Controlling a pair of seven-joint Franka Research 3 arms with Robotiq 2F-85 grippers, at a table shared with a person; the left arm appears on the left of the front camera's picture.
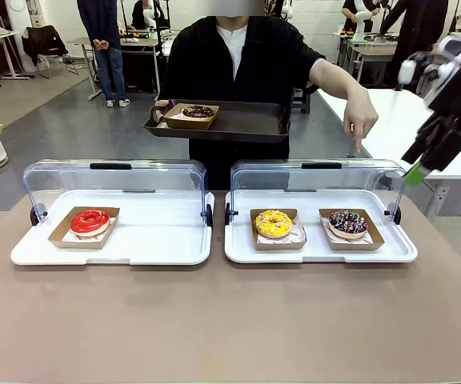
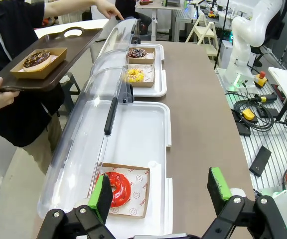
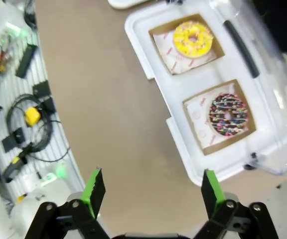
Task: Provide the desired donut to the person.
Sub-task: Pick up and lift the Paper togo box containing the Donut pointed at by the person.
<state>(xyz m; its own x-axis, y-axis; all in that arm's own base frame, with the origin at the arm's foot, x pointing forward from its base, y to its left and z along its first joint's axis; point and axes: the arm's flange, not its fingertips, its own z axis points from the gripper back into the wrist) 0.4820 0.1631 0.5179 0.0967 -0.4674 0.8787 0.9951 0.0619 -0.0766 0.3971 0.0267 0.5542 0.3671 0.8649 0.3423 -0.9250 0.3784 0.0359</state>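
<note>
The person stands across the table, holding a dark tray that carries a chocolate donut. Their other hand points down over the right display case. In that case lie a yellow donut and a chocolate sprinkled donut. A red donut lies in the left case. My right gripper hangs open above the table's right end, clear of the case. My left gripper is open too, hovering high to the left of the red donut.
Both white cases have clear lids raised at the back. Each donut sits in a cardboard tray. Brown tabletop spreads in front. Cables and gear lie on a ribbed metal surface beside the table.
</note>
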